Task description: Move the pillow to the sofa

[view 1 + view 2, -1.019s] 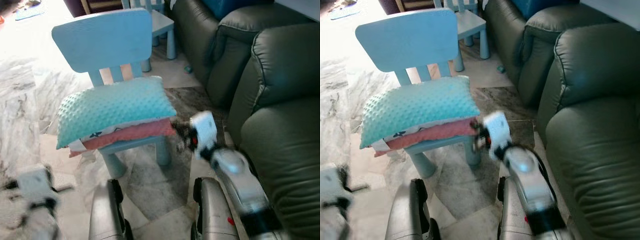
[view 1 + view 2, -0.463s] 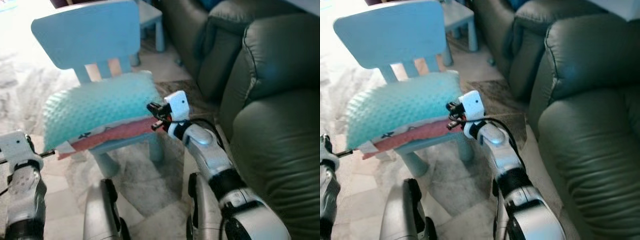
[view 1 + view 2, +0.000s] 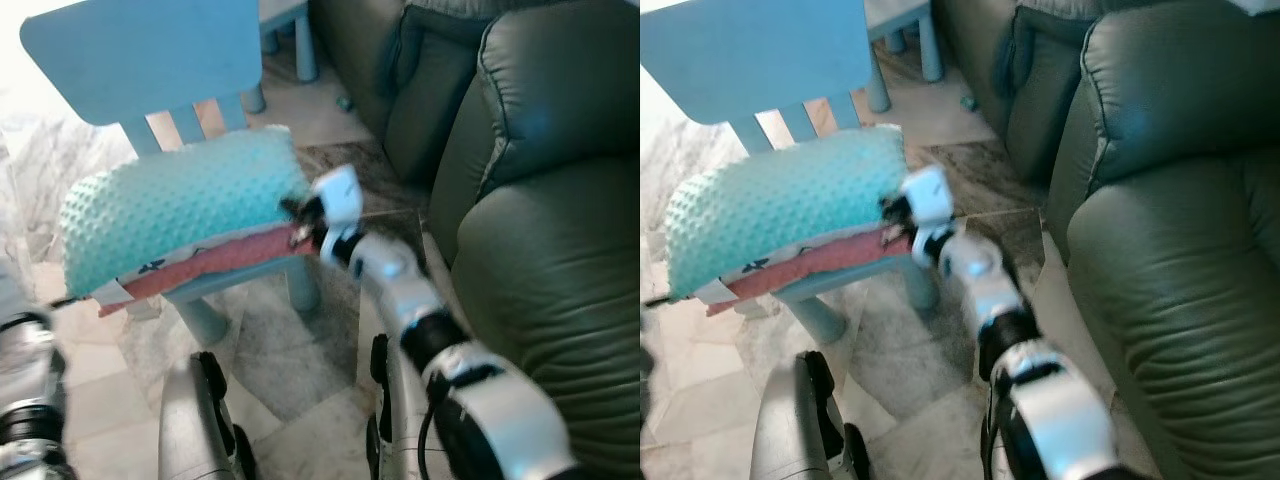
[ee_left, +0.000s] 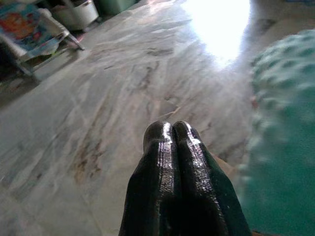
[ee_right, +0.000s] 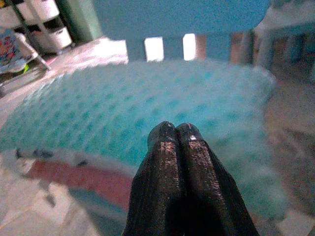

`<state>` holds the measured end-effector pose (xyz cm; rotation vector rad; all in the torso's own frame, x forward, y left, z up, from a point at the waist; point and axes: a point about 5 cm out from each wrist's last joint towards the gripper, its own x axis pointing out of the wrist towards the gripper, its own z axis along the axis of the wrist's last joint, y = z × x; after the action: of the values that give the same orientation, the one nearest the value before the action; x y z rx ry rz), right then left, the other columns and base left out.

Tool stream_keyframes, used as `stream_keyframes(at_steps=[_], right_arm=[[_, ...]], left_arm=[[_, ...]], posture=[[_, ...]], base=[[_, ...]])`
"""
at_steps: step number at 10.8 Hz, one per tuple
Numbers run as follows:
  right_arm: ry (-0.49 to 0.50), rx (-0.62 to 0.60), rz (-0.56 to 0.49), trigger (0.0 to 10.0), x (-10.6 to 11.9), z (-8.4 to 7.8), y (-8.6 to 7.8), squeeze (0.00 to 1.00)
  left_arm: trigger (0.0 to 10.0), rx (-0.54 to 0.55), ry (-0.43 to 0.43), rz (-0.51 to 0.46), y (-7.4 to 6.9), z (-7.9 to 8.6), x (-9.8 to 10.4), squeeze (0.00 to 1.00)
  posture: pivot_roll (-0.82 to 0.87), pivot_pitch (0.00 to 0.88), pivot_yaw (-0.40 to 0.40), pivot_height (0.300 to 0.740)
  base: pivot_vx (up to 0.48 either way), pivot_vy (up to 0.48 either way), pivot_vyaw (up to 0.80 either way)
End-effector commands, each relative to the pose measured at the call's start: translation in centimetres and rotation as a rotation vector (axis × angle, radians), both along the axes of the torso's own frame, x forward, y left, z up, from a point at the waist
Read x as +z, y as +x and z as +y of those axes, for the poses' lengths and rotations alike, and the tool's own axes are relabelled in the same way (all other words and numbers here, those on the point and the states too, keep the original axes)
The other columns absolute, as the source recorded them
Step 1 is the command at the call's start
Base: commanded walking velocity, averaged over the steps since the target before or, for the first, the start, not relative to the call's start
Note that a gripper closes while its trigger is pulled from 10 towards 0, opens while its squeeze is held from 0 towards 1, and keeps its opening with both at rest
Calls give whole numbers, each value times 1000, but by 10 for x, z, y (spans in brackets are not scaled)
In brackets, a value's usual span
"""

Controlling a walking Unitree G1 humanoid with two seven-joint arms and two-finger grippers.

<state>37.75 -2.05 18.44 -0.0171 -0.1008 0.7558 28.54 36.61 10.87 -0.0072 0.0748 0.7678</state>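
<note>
Right tool (image 5: pixel 175 129), fingers pressed together, sits right at the teal pillow (image 3: pixel 180 215) on the blue chair (image 3: pixel 140 55), left tool (image 4: pixel 172 129) pinched closed too.

Head views motion-blurred — daylight washes upper left; glare on floor (image 4: pixel 221 29) in left wrist view.

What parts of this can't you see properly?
- Chair seat: covered by the pillow in the eye views.
- Left gripper: whether it touches the pillow; blurred edge in the left wrist view.
- Sofa: cut off by the eye views' right edge.
</note>
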Motion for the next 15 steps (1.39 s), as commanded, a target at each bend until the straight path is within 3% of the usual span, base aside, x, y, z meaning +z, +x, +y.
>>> stream_keyframes(at_steps=[1, 4, 5, 6, 7, 11, 13, 15], right_arm=[[31, 2, -3, 10000, 4, 2, 1, 0], [97, 18, -51, 10000, 32, -12, 10, 0], [107, 21, -83, 10000, 41, -19, 13, 1000], [102, 18, -96, 10000, 43, -22, 13, 1000], [89, 27, -101, 10000, 39, -24, 12, 1000], [82, 129, -112, 10000, 33, -18, 4, 1000], [-48, -20, -361, 10000, 49, -24, 3, 1000], [-49, -26, -375, 10000, 44, -22, -1, 1000]], left_arm=[[10000, 32, -50, -25, -8, 14, 0, 0], [10000, -28, -182, -167, 6, 19, 22, 0], [10000, -84, -205, -226, 17, 16, 33, 827], [10000, -127, -214, -265, 24, 9, 39, 1000], [10000, -204, -250, -320, 30, 0, 41, 1000], [10000, -329, -330, -403, 32, -11, 37, 1000], [10000, -302, -58, -440, 25, -14, 58, 1000], [10000, -332, 99, -434, 27, -27, 72, 1000]], posture=[[-153, 343, 23, 501], [-160, 354, 11, 501], [-163, 354, 11, 501], [-163, 350, 15, 501], [-163, 346, 18, 501], [-165, 328, 18, 501], [-164, 325, 26, 501], [-162, 320, 30, 501]], base=[[0, 0, 0], [0, 0, 0], [0, 0, 0], [0, 0, 0], [0, 0, 0], [0, 0, 0], [0, 0, 0], [0, 0, 0]])
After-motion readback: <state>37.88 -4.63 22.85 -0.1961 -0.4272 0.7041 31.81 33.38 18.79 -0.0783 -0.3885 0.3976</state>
